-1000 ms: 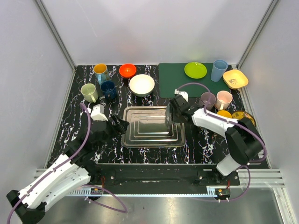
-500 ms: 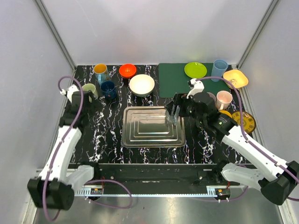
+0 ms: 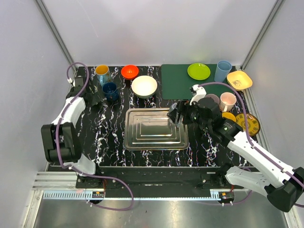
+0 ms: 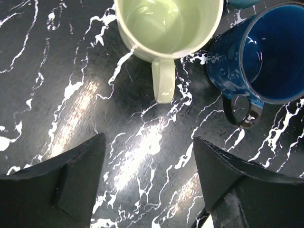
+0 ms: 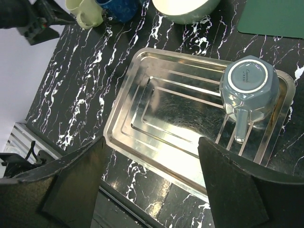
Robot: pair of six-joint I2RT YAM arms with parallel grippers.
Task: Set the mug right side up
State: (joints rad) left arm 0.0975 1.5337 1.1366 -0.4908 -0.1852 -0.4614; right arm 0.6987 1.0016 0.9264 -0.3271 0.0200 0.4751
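The mug (image 5: 249, 88) stands upside down in the far right corner of the tray (image 5: 166, 109), base up, with its handle (image 5: 242, 126) pointing toward the near edge. It rests on the tray's stepped inner floor, touching nothing else.

The right gripper (image 5: 152, 142) hangs above the tray with its fingers spread wide. It holds nothing, and the tray's near rim and the marble in front of it show between the fingers. The mug lies off to the gripper's right and farther out, apart from both fingers. From above, the gripper covers most of the mug (only a grey sliver shows at the tray's far rim).

The left gripper (image 4: 149, 142) is at the far left of the table (image 4: 71, 95), well apart from the tray. Its jaws are wide open and empty, with only marble between them. Just beyond its fingertips stand a green mug (image 4: 168, 23) and a blue mug (image 4: 270, 52), both upright and close together. The green mug's handle points toward the gripper, and neither mug touches a finger.
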